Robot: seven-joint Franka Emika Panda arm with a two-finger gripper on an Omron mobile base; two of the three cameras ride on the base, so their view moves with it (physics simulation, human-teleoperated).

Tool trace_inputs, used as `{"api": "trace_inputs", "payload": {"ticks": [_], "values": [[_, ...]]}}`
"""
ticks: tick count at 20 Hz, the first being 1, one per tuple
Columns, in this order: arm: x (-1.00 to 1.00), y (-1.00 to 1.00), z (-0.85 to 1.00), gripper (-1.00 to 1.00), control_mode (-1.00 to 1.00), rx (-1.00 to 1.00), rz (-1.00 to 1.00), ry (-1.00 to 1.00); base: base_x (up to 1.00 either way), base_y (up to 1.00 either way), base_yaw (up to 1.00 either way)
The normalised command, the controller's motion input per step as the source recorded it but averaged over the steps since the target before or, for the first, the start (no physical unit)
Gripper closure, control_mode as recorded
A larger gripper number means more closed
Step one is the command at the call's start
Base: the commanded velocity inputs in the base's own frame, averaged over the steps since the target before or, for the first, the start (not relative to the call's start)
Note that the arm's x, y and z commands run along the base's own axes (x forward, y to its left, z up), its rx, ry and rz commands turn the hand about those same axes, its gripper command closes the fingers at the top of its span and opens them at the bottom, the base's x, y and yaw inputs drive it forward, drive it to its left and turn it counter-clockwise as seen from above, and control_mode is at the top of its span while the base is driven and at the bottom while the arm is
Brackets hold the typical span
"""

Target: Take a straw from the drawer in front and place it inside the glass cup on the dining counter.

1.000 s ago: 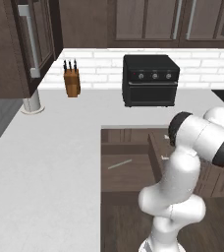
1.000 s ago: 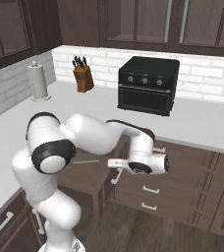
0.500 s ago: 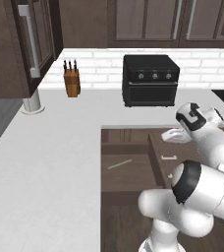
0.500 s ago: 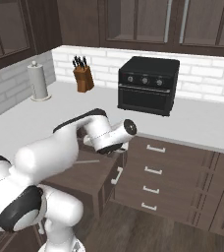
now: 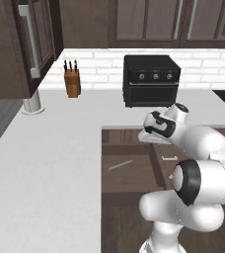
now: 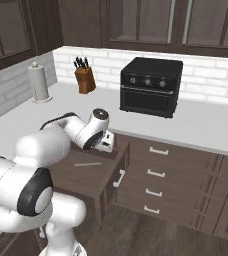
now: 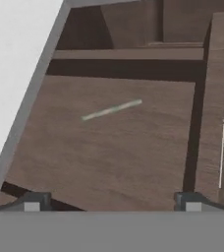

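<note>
In the hand view the white worktop (image 7: 15,74) runs along the nine o'clock edge, and the straw (image 7: 112,110) lies flat on the floor of the open drawer (image 7: 133,162), toward twelve o'clock from the gripper (image 7: 112,204), whose jaws stand wide apart, holding nothing. It looks light, thin and probably slippery, apt to roll, so pinching it gently at mid-length seems best.
</note>
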Motion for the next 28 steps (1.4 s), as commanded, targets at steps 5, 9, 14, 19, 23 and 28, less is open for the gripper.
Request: {"api": "trace_inputs", "payload": {"ticks": [5,9,14,19,23,28], "values": [[0.36,0.00,-0.40,-1.00,-1.00,-0.10,-0.08,0.15,0.00,0.00,0.00],[0.18,0.00,-0.60,-1.00,-1.00,-0.08,-0.05,0.09,0.00,0.00,0.00],[0.13,0.00,-0.64,-1.00,-1.00,-0.08,-0.05,0.08,0.00,0.00,0.00],[0.00,0.00,-0.57,-1.00,-1.00,-0.10,-0.05,0.00,0.00,0.00,0.00],[0.00,0.00,-0.48,-1.00,-1.00,-0.11,-0.07,0.00,0.00,0.00,0.00],[0.00,-0.13,-0.39,-1.00,-1.00,-0.08,-0.06,0.00,0.00,0.00,0.00]]}}
